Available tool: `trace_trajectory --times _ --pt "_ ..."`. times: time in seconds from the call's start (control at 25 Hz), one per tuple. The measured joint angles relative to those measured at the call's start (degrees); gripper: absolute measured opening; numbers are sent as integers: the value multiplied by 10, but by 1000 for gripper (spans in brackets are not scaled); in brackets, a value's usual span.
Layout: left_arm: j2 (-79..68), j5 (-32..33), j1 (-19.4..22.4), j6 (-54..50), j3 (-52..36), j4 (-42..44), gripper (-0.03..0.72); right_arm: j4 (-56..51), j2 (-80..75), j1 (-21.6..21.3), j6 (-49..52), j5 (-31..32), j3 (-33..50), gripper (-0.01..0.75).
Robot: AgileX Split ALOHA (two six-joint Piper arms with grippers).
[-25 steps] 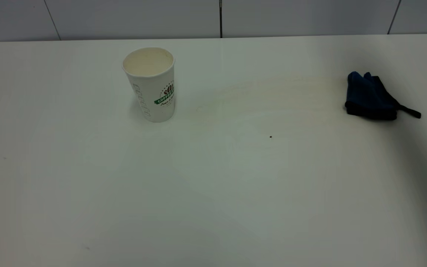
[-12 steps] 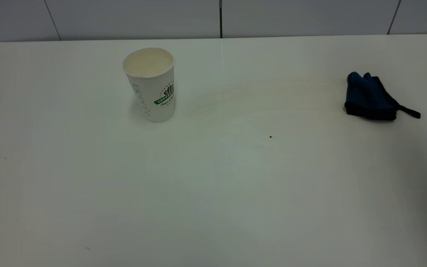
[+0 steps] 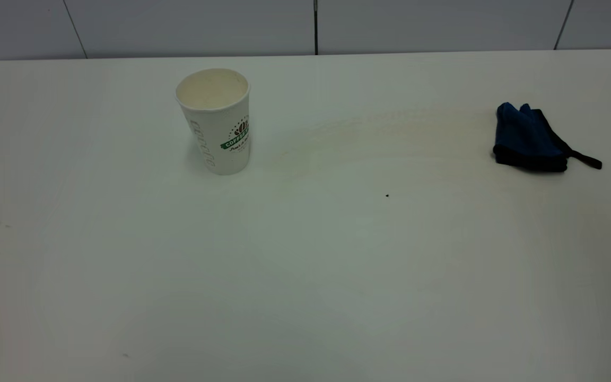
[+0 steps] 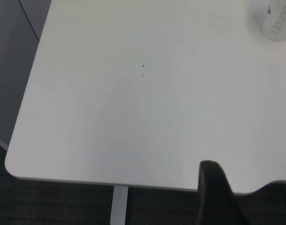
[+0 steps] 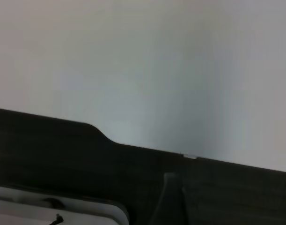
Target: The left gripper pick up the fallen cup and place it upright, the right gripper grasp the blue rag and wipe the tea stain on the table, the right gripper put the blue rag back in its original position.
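In the exterior view, the white worktop (image 3: 305,276) fills almost all there is to see. The cup (image 3: 214,121) stands upright on it, mouth up, near the far edge and a bit toward the left side. Its green and brown logo faces the front. The blue rag (image 3: 527,139) lies in a bunched heap close to the right edge, well apart from the cup. Its thin black strap (image 3: 585,159) sticks out toward that edge. Between the cup and the rag runs a faint pale tan smear (image 3: 374,132). A tiny dark speck (image 3: 387,196) sits near the middle of the worktop. Grey wall tiles (image 3: 189,26) stand behind the far edge. No arm shows here. In the left wrist view, the left pincer (image 4: 249,176) hangs just past an edge of the worktop, close to a rounded corner, over dark floor (image 4: 54,201). Its two black fingers (image 4: 213,187) are wide apart and hold nothing. The cup shows far off, and only its lower part can be seen. In the right wrist view, the right pincer (image 5: 171,204) is only a dim dark shape outside the worktop edge. I cannot tell if it is apart or together.
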State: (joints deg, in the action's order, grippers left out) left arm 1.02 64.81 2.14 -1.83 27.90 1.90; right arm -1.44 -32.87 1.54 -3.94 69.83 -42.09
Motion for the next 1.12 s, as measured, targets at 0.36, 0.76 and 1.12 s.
trace_trajectory --times 0.36,0.76,1.12 --pt "0 0 0 0 0 0 400 0 118 -1 25 -42 129 706" --pt "0 0 0 0 0 0 400 2 171 -1 34 -64 153 673" --pt "0 0 0 0 0 0 400 4 171 -1 35 -64 153 550"
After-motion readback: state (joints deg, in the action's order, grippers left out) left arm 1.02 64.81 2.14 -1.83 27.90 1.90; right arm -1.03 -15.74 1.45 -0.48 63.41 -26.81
